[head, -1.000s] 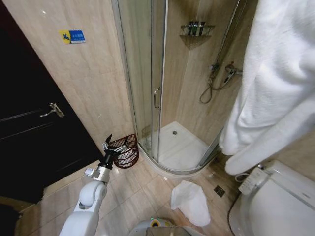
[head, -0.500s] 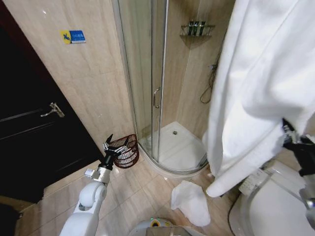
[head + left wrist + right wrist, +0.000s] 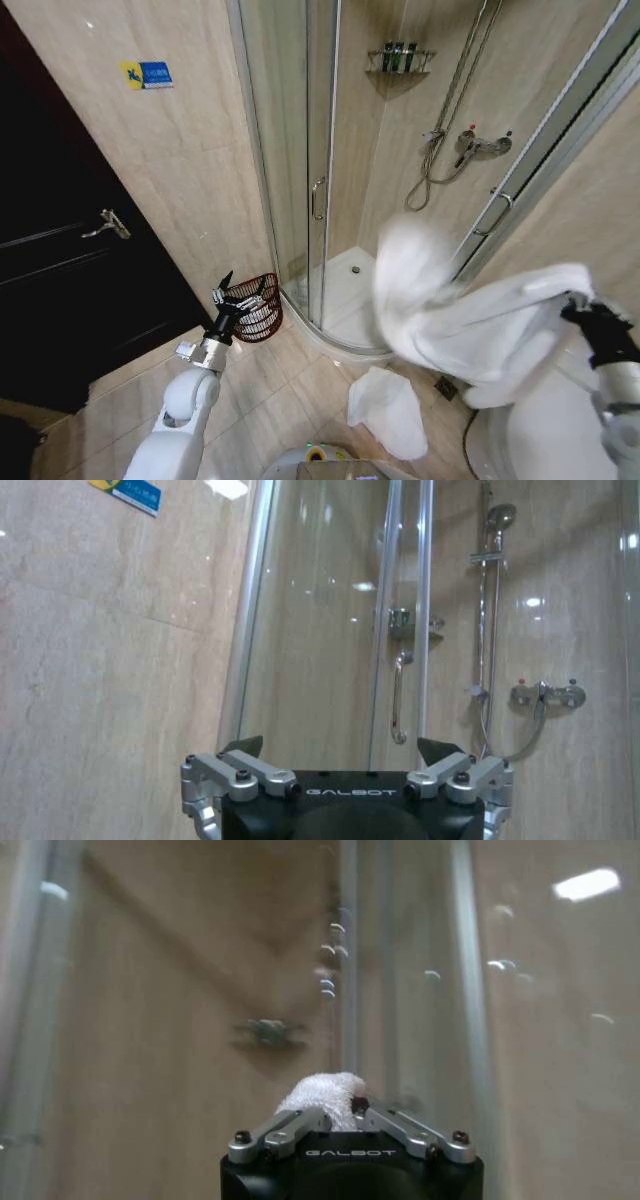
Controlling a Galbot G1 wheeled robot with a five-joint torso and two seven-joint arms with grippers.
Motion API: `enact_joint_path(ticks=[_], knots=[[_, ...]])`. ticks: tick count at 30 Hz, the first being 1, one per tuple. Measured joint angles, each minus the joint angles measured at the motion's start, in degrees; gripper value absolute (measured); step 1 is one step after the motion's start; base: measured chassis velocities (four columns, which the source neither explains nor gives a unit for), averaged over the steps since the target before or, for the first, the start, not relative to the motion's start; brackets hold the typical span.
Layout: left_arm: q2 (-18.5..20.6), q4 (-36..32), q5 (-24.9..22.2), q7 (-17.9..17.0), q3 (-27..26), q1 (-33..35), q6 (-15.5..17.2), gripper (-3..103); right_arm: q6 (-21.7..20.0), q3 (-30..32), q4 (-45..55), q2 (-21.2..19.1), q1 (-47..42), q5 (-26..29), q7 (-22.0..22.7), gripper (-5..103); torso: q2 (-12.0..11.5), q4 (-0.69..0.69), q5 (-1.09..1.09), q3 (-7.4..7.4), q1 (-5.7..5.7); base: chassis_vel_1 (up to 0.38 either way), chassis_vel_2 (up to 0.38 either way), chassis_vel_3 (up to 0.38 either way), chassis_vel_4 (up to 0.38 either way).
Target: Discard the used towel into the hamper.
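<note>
A large white towel hangs from my right gripper at the right, above the toilet; the gripper is shut on one end and the rest billows left in front of the shower. In the right wrist view a tuft of the towel sticks up between the closed fingers of that gripper. The hamper, a small reddish-brown wire basket, stands on the floor by the shower's left edge. My left gripper is held open just in front of the hamper, and the left wrist view shows this gripper with nothing in it.
A second white cloth lies crumpled on the tiled floor between me and the shower. The white toilet is at the lower right. The glass shower enclosure is straight ahead and a dark door is on the left.
The towel, which hung high and covered the right side, has come down and now trails low to the left from the right gripper. The left arm has not moved.
</note>
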Motion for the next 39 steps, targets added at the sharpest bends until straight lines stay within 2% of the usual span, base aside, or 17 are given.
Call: enact_joint_path(ticks=[1, 2, 3, 5, 7, 13, 18, 21, 26, 29, 35, 39], knots=[[0.0, 0.0, 0.0, 0.0, 0.0, 0.0, 0.0, 100, 0.0, 0.0, 0.0, 0.0, 0.0, 0.0, 0.0, 4, 0.0, 0.0, 0.0, 0.0, 0.0, 0.0, 0.0, 0.0, 0.0], [-0.1, 0.0, 0.1, 0.0, 0.0, -0.1, 0.0, 100, 0.2, 0.3, 1.3, -1.9, -0.2, 1.1, 0.3, 4, 0.0, 0.02, -0.13, -0.01, 0.0, 0.0, 0.0, 0.0, 0.0], [-0.2, 0.0, 0.1, 0.0, 0.1, -0.1, 0.1, 100, 0.3, 0.4, 1.8, -3.5, -0.5, 1.6, 0.6, 4, 0.0, 0.01, -0.17, -0.02, -0.01, 0.0, 0.0, 0.0, 0.0], [-0.3, -0.2, 0.1, 0.0, 0.1, -0.1, 0.1, 100, 0.4, 0.3, 1.8, -5.3, -0.8, 1.8, 1.7, 4, 0.0, 0.01, 0.0, -0.01, -0.01, 0.0, 0.0, 0.0, 0.0], [-0.3, -0.3, 0.1, 0.0, 0.1, 0.1, 0.0, 100, 0.3, 0.2, 1.8, -5.8, -1.0, 2.1, 2.5, 4, 0.0, 0.01, 0.04, -0.01, 0.0, 0.0, 0.0, 0.0, 0.0], [-0.2, -0.3, -0.1, 0.0, -0.2, 1.2, -0.8, 100, 0.0, 2.3, 4.8, -7.1, -1.9, 5.4, 5.9, 4, 0.0, 0.0, -0.02, -0.01, 0.0, 0.0, 0.0, 0.0, 0.0], [-0.7, -0.8, -0.6, -1.3, -0.4, 1.7, -0.7, 100, -2.3, 3.0, 6.1, -6.4, -3.2, 6.9, 9.4, 4, 0.0, 0.01, -0.06, -0.01, 0.0, 0.0, 0.0, 0.0, 0.0], [-2.7, -2.2, -1.2, -3.7, -0.6, 1.8, 0.1, 100, -7.1, 2.2, 6.1, -3.3, -4.4, 9.9, 11.8, 4, 0.0, 0.0, -0.01, -0.01, 0.0, 0.0, 0.0, 0.0, 0.0], [-4.6, -4.1, -1.7, -4.9, -0.6, 2.3, 1.1, 100, -9.5, 0.1, 6.1, 0.1, -4.6, 8.6, 9.4, 4, 0.0, 0.0, -0.01, -0.01, 0.0, 0.0, 0.0, 0.0, 0.0], [-4.9, -5.6, -1.7, -5.1, -0.5, 3.1, 2.0, 100, -9.8, -0.4, 6.1, 1.9, -5.3, 5.1, 4.7, 4, 0.0, 0.0, -0.04, -0.01, 0.0, 0.0, 0.0, 0.0, 0.0], [-4.7, -6.2, -1.2, -5.1, -0.9, 3.5, 2.8, 100, -10.7, -0.5, 6.0, 0.8, -4.6, 5.4, 3.9, 4, 0.0, 0.0, -0.04, -0.01, -0.01, 0.0, 0.0, 0.0, 0.0], [-4.3, -6.4, -1.3, -5.0, -1.4, 3.5, 2.9, 100, -11.1, -1.0, 6.0, -0.6, -4.4, 8.9, 2.9, 4, 0.0, 0.01, -0.02, -0.01, 0.0, 0.0, 0.0, 0.0, 0.0]])
